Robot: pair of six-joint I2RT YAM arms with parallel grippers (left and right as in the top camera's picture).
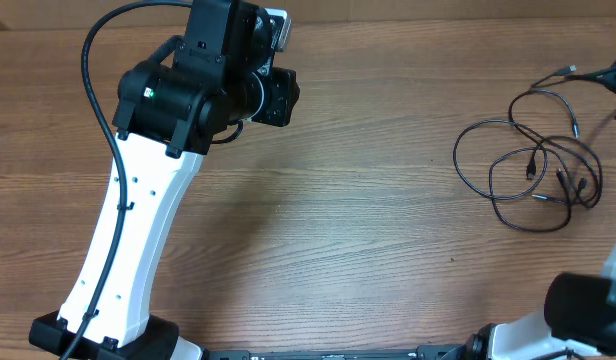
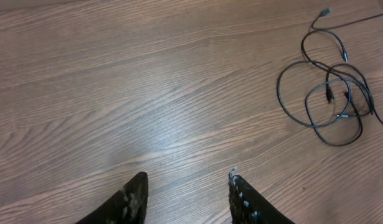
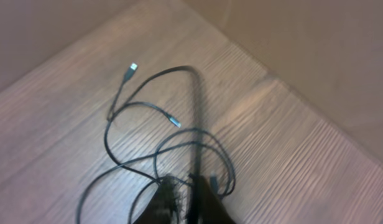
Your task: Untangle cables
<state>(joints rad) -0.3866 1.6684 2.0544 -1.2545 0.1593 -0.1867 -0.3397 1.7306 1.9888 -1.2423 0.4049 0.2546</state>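
From my station I see the left pincer (image 2: 186,175) hanging over bare desk (image 1: 338,230) with its two fingers partly open and nothing between them. The cables (image 2: 328,93) lie well apart from it, ahead and off to its right, sprawled flat in loose overlapping loops with small dark plugs inside the tangle. The overhead view shows the same heap (image 1: 531,160) far from the left arm (image 1: 138,230), near the desk's edge on the right arm's side. The right pincer (image 3: 184,186) sits directly over that tangle. Its fingers are drawn together on one strand of the cables (image 3: 173,119), which rises from between the tips and arches forward, blurred in my feed. The rest of the loops fan out ahead of this pincer and to its left. A plug end (image 3: 133,66) lies farthest out ahead-left, flat on the wood.
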